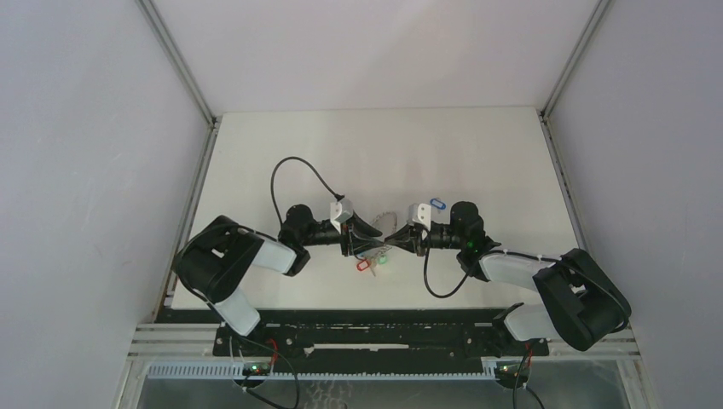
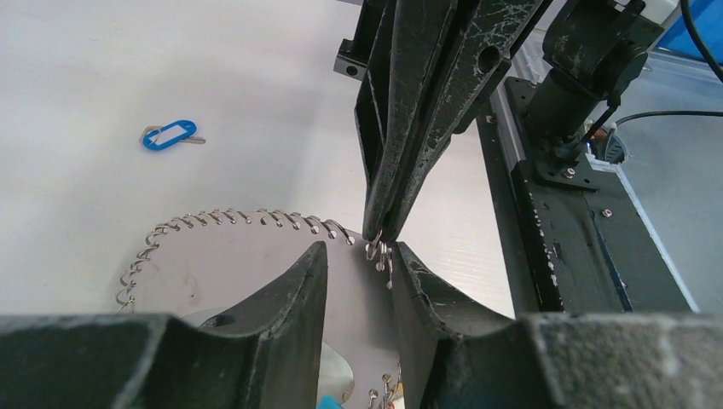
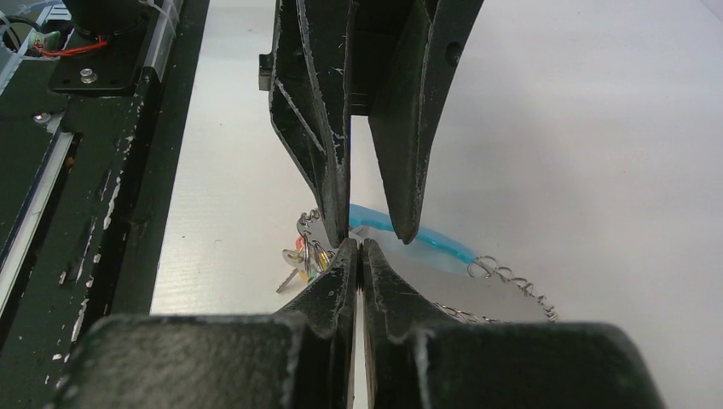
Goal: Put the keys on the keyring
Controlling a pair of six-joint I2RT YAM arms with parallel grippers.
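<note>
The keyring (image 2: 230,218) is a wide loop edged with many small silver rings, lying between both arms (image 1: 388,221). My right gripper (image 2: 381,237) is shut on its edge, pinching small rings there; it also shows in its own view (image 3: 358,247). My left gripper (image 2: 356,256) is open, one finger on each side of the ring's edge, just below the right gripper's tips. The blue-headed key (image 2: 170,135) lies loose on the table beyond, next to the right wrist (image 1: 437,204). Silver keys with red and green bits (image 3: 303,256) and a cyan piece (image 3: 426,239) hang on the ring.
A black rail (image 2: 563,221) runs along the table's near edge, well clear of both grippers. A black cable (image 1: 290,166) loops over the table behind the left arm. White walls enclose the table on three sides.
</note>
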